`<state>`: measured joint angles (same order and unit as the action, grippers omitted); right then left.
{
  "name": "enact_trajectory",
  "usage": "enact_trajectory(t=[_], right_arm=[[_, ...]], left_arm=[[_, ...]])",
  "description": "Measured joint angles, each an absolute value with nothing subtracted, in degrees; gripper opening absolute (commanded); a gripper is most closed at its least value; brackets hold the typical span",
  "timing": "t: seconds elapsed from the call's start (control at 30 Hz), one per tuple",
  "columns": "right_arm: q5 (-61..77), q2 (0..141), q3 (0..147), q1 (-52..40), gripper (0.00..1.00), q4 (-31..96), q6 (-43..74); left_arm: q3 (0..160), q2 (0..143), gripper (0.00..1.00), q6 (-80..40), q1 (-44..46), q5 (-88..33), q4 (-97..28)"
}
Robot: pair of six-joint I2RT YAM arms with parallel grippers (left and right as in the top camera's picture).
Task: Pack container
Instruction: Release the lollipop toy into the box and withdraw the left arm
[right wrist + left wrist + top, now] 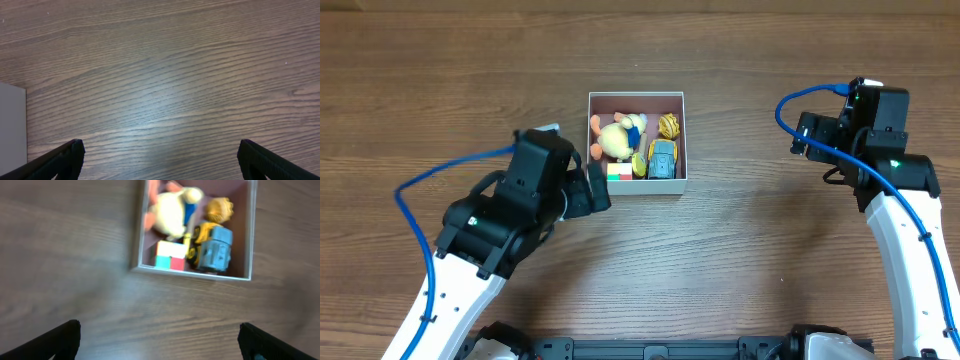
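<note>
Container (620,103) sits mid-counter with toys inside, and both my hands are empty.

It looks light and thin-walled, so I judge the white sides will flex if pinched mid-span. A rim near a corner seems the stiffest hold, and sliding it seems safer than lifting. A duck (617,138), a cube (619,171), a car (662,160) and a small golden toy (668,125) lie loose inside and could shift if it tips. My left hand (595,190) is just beside the near-left corner, fingers spread wide with nothing between them. My right hand (805,135) is well apart to the right over bare counter (770,280), likewise spread and empty.
</note>
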<state>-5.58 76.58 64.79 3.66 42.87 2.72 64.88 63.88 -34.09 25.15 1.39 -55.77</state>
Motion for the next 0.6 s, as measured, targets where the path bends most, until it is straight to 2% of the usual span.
enact_trajectory(t=[0.27, 0.6], right_arm=[[-5.6, 76.6, 64.8, 3.7, 1.0, 42.9, 2.7], [-5.6, 76.6, 64.8, 3.7, 1.0, 42.9, 2.7]], left_arm=[[59.3, 61.5, 1.0, -18.7, 24.3, -1.8, -41.1], [29.9, 42.3, 1.0, -13.4, 8.6, -11.3, -13.3]])
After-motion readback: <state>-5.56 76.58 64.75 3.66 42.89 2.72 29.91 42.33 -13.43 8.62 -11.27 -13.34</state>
